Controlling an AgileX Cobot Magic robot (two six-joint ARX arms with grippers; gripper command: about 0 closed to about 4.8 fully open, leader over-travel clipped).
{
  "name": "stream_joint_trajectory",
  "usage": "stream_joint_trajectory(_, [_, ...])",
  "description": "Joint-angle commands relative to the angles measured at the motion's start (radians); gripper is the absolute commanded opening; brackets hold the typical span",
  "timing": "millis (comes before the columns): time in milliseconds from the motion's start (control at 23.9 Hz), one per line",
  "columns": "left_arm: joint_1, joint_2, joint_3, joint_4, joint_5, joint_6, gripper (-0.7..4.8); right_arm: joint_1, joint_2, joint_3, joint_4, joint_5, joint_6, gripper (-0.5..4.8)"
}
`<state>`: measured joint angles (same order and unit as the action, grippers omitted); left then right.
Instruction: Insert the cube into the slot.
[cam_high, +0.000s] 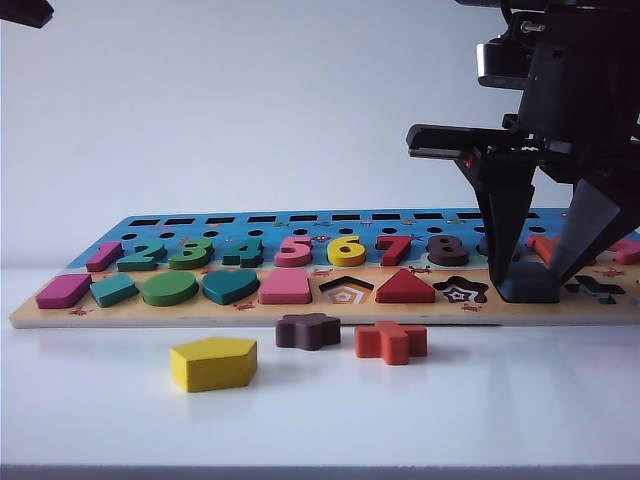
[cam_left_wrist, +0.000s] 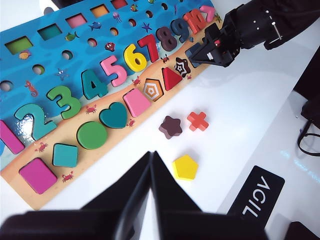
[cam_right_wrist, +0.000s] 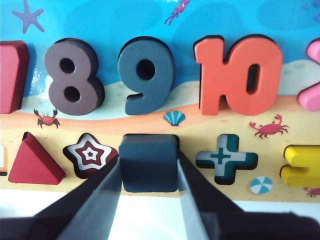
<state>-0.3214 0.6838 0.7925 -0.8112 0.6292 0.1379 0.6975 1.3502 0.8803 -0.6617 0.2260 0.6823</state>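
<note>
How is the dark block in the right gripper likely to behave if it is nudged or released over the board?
The cube, clamped in the right gripper, looks like a flat, rigid, matte piece, so it probably won't flex or slip easily. Its broad faces suggest it would lie flat, not roll. It seems light, like the loose yellow pentagon. The left gripper hangs closed, away from the board.

I see the cube (cam_right_wrist: 149, 162), a flat, matte navy-grey block with rounded corners, sitting level on the board's front row between the star recess and the cross recess. It covers the slot, so I can't see the recess itself.
</note>
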Motion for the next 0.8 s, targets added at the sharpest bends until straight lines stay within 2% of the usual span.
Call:
stream_joint_trajectory(42, [0.000,-0.002,0.005,0.014,0.006,0.001,0.10,-0.001,-0.004,0.002,0.026,0.012,-0.009,1.08])
stream_joint_trajectory(126, [0.000,-0.002,0.005,0.014,0.006,0.001,0.09,-0.001,-0.005,0.002,0.025,0.014,-0.010,1.49])
stream_joint_trajectory(419, [0.000,-0.002,0.005,0.014,0.006,0.001,0.10,0.000,-0.006,0.002,0.025,0.014,-0.011,2.00])
stream_joint_trajectory(795, [0.000,-0.002,0.005,0.014,0.006,0.001,0.09,0.000,-0.028,0.003,0.025,0.028,-0.020,2.22])
